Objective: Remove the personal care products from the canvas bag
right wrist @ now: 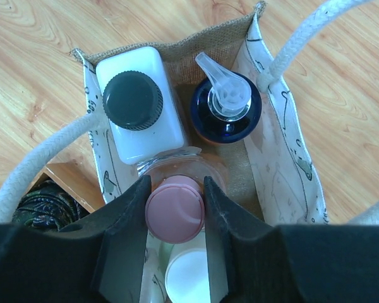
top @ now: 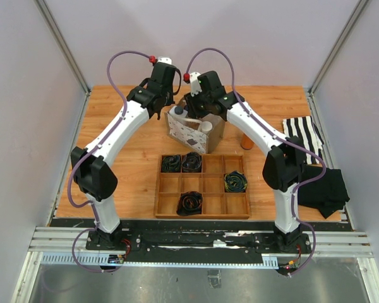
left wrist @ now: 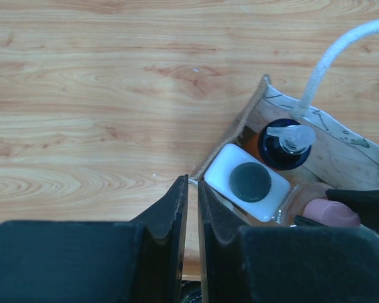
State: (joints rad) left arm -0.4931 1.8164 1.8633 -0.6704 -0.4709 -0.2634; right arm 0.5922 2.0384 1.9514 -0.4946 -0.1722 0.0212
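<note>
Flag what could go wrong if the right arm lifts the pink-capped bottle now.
The right gripper pinches only the round cap of the pink-capped bottle, so it might slip. That bottle sits tight against the white bottle, so the canvas bag could lift or tip with it; the left gripper is slightly open outside the bag, not holding it.
</note>
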